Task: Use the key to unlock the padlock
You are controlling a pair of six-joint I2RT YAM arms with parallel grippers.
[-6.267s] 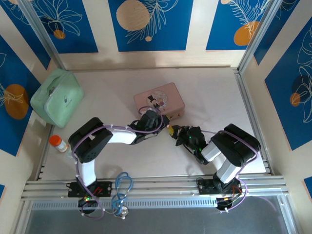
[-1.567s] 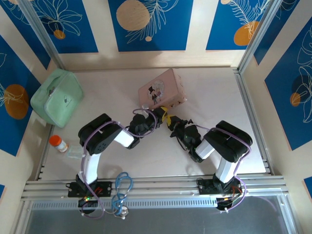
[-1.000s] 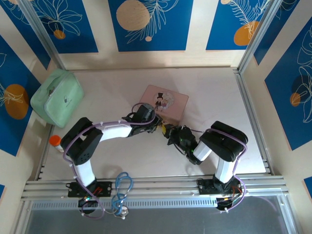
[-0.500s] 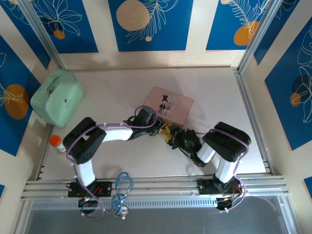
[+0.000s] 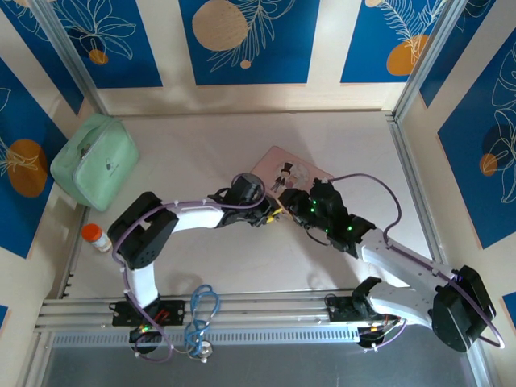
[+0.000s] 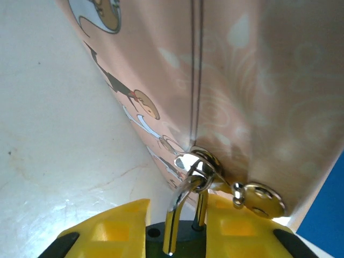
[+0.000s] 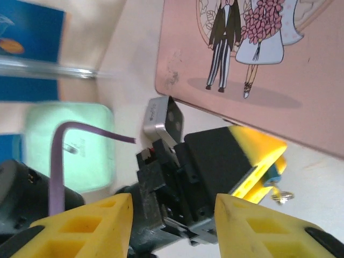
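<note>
Since half a second back the right arm has unfolded: its elbow is now swung out to the near right corner and its forearm reaches long toward mid-bench. The pink tin (image 5: 294,171) has turned and slid a little to the right. Near edge: a loop of blue cable (image 5: 203,310) lies on the rails just right of the left arm's base. A small orange-capped bottle (image 5: 97,237) stands at the left margin of the bench (image 5: 201,137). Mid-bench: the two hands meet just in front of the tin. The left hand (image 5: 272,212) is clamped shut on the padlock (image 6: 174,220). The silvery shackle rises from between its yellow fingers (image 6: 115,226) and hooks through the tin's metal hasp (image 6: 200,166), so the lock sits at the tin's near edge, against its side wall. From the right wrist, a sliver of the blue body peeks past the yellow finger, and a small wire ring (image 7: 282,196) hangs below it; I cannot make out a key blade. The right hand (image 7: 173,198) faces the left hand from close by, its fingers spread apart and gripping nothing. The tin lies lid-up, showing a picture of a couple, skewed to the bench edges. Far left: a mint-green zip case (image 5: 93,161) sits against the side wall, well apart from the rest.
</note>
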